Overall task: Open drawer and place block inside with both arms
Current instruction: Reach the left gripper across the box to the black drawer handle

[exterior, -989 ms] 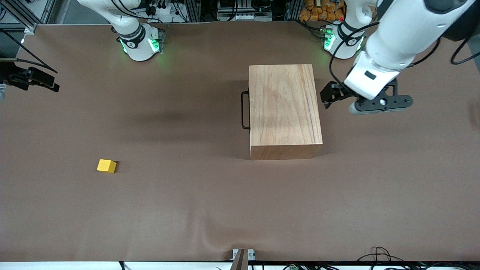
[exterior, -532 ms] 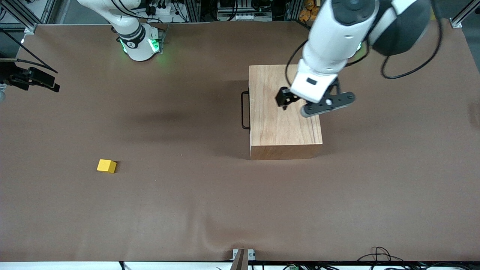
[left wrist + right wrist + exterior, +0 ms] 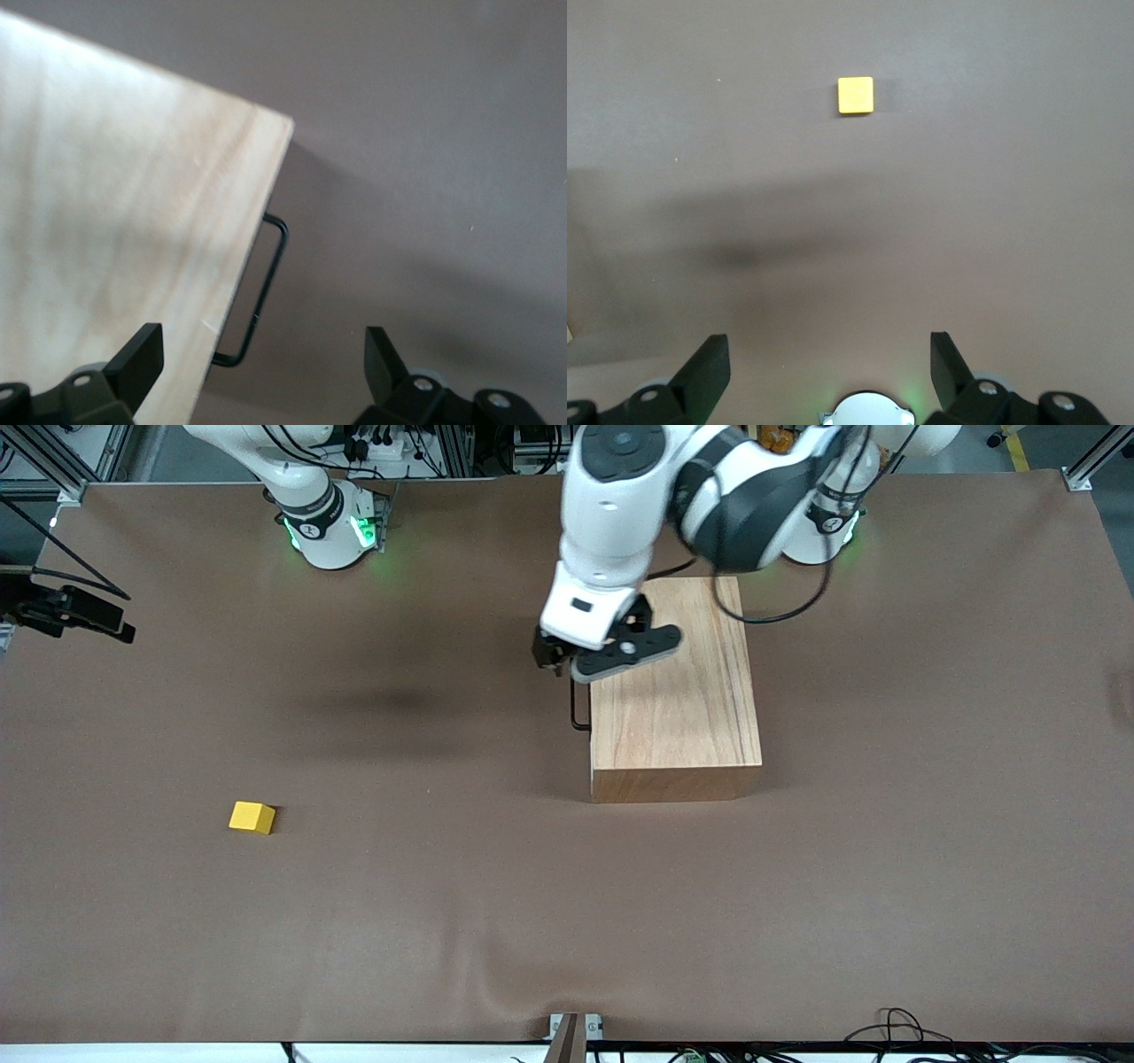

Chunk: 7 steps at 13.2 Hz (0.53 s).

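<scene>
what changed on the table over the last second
The left gripper swept from the table past the cabinet's left-arm end, across its top, to above the black wire handle, fingers open, holding nothing. The drawer is shut as before, the yellow block lies where it was, and the right gripper waits open.
</scene>
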Tool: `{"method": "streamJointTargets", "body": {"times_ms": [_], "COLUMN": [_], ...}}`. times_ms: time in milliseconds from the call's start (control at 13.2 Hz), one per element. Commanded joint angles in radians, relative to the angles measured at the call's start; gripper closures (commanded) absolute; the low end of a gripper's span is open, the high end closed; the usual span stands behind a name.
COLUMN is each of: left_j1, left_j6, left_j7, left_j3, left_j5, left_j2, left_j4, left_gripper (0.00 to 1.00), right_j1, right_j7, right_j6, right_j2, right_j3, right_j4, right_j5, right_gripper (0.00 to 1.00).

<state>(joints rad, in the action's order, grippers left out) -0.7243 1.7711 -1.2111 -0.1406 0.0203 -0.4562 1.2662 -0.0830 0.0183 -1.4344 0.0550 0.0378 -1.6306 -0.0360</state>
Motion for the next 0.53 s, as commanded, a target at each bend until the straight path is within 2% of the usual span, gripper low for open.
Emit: {"method": "streamJointTargets", "body": {"times_ms": [0, 152, 380, 456], "left_j1": [-0.093, -0.185, -0.292, -0.317], "left_j6": [0.017, 0.05, 0.085, 0.087], "left_j7": [-0.1, -0.129, -0.047, -0.032], "left_j3": [0.053, 0.134, 0.255, 0.274], "left_j5": [0.024, 0.024, 0.03, 0.03], "left_j2": [-0.116, -0.163, -0.228, -0.24], "left_j4": [-0.114, -0.122, -0.122, -0.122], "left_gripper": [0.0, 0.0, 0.0, 0.0], "right_j1": [-0.032, -0.027, -0.018, -0.017], "right_j7": [0.002, 0.005, 0.012, 0.012], "right_j6": [0.009, 0.012, 0.045, 0.046], "right_j2": [0.016, 0.017, 0.016, 0.016], "right_j3": [-0.01, -0.012, -0.016, -0.016], "right_j4": [-0.011, -0.012, -0.023, -0.029], "right_j5": [0.011, 0.011, 0.011, 0.011], "right_gripper": [0.0, 0.0, 0.0, 0.0]}}
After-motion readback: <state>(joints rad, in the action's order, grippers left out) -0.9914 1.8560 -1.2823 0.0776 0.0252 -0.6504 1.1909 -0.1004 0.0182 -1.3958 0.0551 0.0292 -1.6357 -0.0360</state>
